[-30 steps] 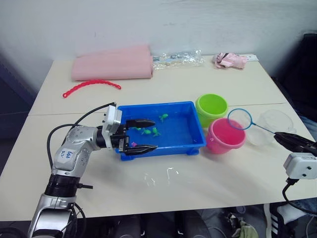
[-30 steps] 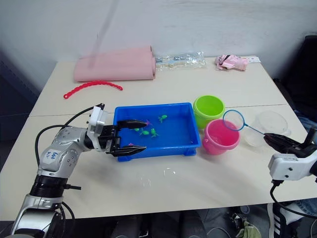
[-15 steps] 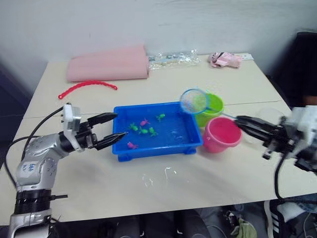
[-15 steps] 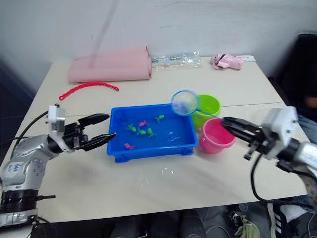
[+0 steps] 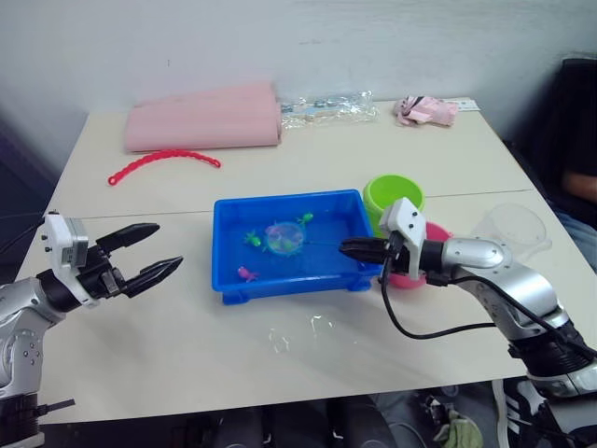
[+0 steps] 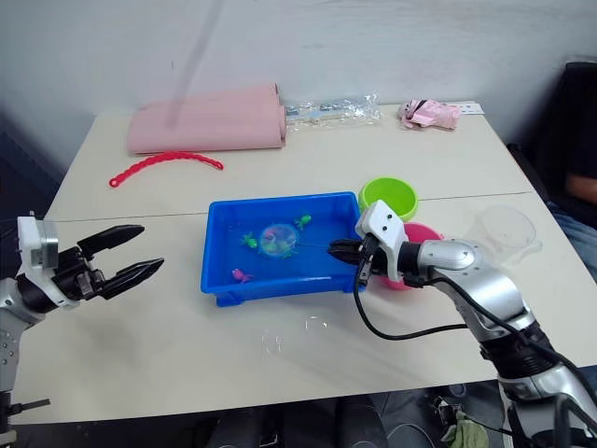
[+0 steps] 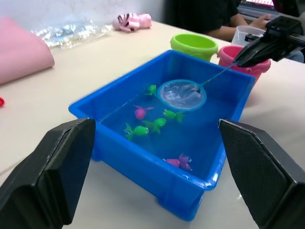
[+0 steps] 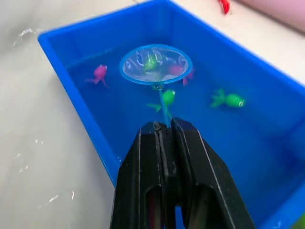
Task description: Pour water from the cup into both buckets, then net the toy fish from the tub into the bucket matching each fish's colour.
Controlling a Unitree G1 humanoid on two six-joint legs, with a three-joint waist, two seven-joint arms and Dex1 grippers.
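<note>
Tub glossy blue plastic; net clear fine mesh; table smooth matt.

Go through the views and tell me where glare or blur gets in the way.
Left wrist view: own black fingers loom blurred, the shallow bright blue plastic tub stays sharp. Right wrist view: the round light-blue-rimmed net mesh glints over the tiny plastic fish beneath; right hand blurs low down. Left eye view: small shiny wet patches on the beige table.

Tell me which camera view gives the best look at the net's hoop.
The right wrist view: the net sits close and central over the tub, hoop and mesh plain, handle clamped in the right gripper. The left wrist view shows it smaller but whole. Both eye views show it as a small pale disc.
</note>
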